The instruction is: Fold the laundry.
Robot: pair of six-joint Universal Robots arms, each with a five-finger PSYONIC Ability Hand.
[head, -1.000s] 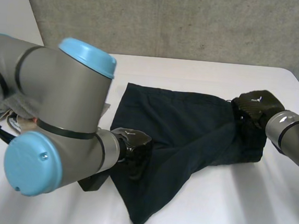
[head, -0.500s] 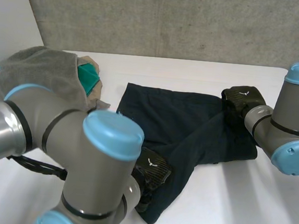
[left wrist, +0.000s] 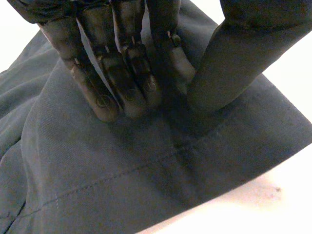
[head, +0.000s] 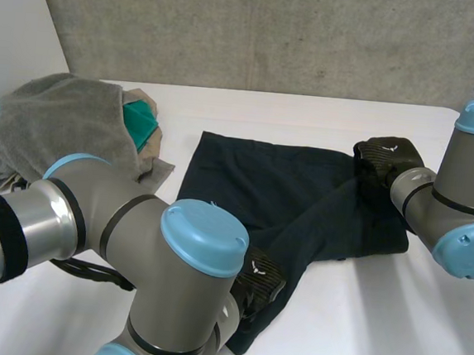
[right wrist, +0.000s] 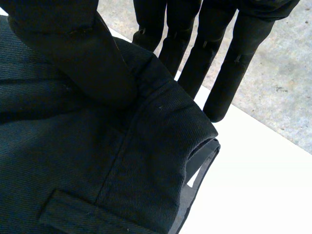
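Dark navy trousers (head: 277, 189) lie spread across the white table (head: 309, 113), one leg running toward the near edge. My left hand (head: 259, 286) is at that leg's near end. In the left wrist view its fingers (left wrist: 122, 83) and thumb (left wrist: 229, 63) press together on a ridge of the cloth (left wrist: 122, 170) just above the stitched hem. My right hand (head: 384, 157) is at the waistband's right end. There its thumb (right wrist: 73, 53) lies on top of the folded waistband (right wrist: 146, 126) and its fingers (right wrist: 229, 63) reach behind it, pinching it.
A pile of laundry sits at the table's left: a grey towel (head: 59, 120) over a teal piece (head: 138, 121). My left arm (head: 131, 243) crosses the near left of the table. A concrete wall (head: 275, 31) stands behind the far edge.
My left arm has swung down and its hand has slid along the leg toward the near hem. The right hand has drawn the waistband end a little to the left.
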